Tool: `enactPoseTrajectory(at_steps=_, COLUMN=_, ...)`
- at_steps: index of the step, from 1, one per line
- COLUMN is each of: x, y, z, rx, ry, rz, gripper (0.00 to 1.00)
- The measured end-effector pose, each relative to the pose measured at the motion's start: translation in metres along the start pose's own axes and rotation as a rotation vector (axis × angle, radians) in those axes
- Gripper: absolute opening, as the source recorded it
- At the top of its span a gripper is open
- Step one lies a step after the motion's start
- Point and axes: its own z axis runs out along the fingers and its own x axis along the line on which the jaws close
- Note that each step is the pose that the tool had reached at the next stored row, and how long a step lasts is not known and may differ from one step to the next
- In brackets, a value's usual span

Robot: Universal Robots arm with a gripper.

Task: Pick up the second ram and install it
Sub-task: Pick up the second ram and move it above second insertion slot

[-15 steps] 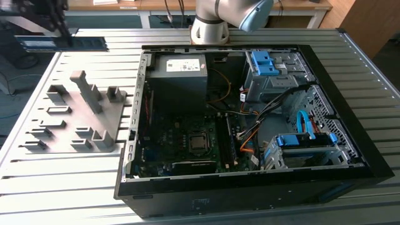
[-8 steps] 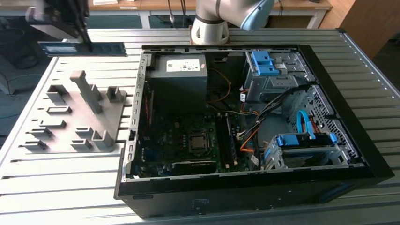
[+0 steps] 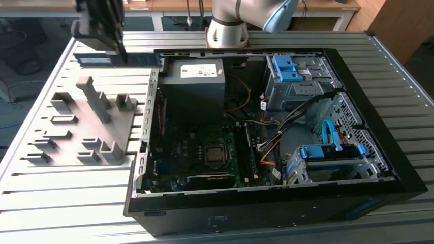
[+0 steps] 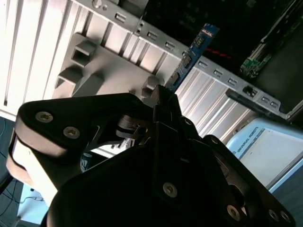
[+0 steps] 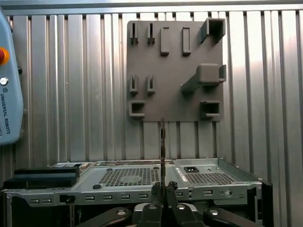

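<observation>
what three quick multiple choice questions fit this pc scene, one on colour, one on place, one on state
1. The holder block is:
A) grey B) blue C) red

2. The second ram is:
A) lying on the floor
B) held up by the gripper, at the exterior view's left of the computer case
C) standing in the holder block

3. The fingers are:
A) open wide B) shut on the second ram C) shut on a cable

Answers:
1 A: its plastic is plain grey in the exterior view.
2 B: the stick juts sideways from the gripper, outside the case wall.
3 B: both wrist views show the stick clamped between them.
</observation>
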Motion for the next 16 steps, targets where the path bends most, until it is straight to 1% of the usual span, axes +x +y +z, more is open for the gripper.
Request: enactPoseTrajectory(at_steps=16, x=-0.0026, y=-0.0730, z=0.0282, rx=-0.0001, ry=0.0001, rz=0.000, gripper=0.14)
